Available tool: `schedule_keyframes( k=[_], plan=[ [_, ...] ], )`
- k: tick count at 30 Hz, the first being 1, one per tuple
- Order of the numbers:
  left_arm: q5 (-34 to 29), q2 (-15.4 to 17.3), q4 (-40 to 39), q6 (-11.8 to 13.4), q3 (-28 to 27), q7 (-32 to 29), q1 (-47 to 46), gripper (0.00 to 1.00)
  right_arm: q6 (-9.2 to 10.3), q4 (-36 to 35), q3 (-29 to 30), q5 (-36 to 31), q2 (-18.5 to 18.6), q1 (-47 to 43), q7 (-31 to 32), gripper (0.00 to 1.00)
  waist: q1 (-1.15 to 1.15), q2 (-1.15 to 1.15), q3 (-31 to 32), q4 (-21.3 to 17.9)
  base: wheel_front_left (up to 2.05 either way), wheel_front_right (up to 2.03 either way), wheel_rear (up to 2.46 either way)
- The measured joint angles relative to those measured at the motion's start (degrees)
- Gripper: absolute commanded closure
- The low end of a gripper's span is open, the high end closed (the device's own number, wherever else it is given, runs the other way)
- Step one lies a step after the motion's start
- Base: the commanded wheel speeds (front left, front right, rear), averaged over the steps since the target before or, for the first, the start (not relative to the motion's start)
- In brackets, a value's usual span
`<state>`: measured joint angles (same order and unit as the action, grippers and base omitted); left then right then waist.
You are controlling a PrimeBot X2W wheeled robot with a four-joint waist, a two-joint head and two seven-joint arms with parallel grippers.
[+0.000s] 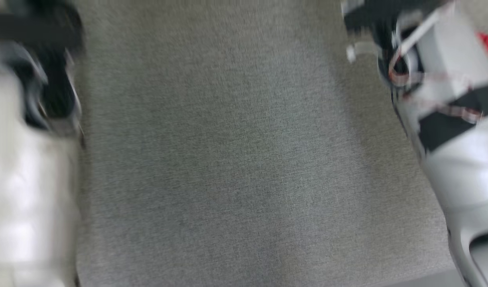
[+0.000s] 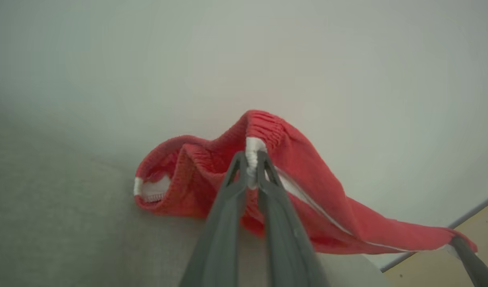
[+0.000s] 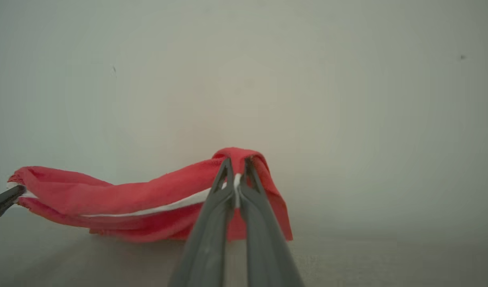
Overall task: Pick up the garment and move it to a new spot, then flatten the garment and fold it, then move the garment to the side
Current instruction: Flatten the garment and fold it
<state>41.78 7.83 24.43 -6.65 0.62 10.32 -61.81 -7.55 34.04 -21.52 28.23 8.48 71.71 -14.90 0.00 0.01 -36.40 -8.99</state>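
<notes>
While left hand (image 2: 251, 155) and right hand (image 3: 238, 161) clamp its white trim (image 2: 253, 146), red garment (image 2: 307, 187), bunched, sagging

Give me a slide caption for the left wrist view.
The left pincer grips a red garment by its white-trimmed elastic edge while the right pincer holds its far end.

Grey surface (image 1: 244, 159) open btwn L forearm (image 1: 24, 191), R forearm (image 1: 463, 167). Ahead: red garment (image 2: 307, 191) strung L gripper (image 2: 251, 159) to R gripper (image 3: 236, 165), bars path.

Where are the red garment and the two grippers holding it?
red garment (image 2: 315, 175), left wrist view, red cloth beside the fingers
left gripper (image 2: 251, 160), left wrist view, between its fingertips
right gripper (image 3: 238, 167), right wrist view, between its fingertips
</notes>
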Motion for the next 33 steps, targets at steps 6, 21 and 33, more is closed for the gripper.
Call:
schedule_keyframes(
  k=[6,21,33],
  plan=[
    [2.9,-0.3,-2.2,-0.6,3.3,0.9,17.7,1.00,-0.01,-3.9,1.7,0.1,4.9,-15.5,3.8,1.00,-0.01,-0.01,6.1,0.8,0.00,0.00,0.00],
    [2.2,-0.8,-6.0,-0.2,11.2,2.7,48.4,1.00,-0.08,-30.6,23.1,-13.9,-5.6,-65.4,26.7,1.00,-0.03,-0.03,24.3,1.9,0.00,0.00,0.00],
    [-4.5,3.5,-12.6,6.3,18.2,-5.0,63.9,1.00,-0.05,-41.6,25.0,-15.8,-5.7,-82.0,47.2,1.00,-0.02,-0.02,33.4,3.4,0.00,0.00,0.00]
  ],
)
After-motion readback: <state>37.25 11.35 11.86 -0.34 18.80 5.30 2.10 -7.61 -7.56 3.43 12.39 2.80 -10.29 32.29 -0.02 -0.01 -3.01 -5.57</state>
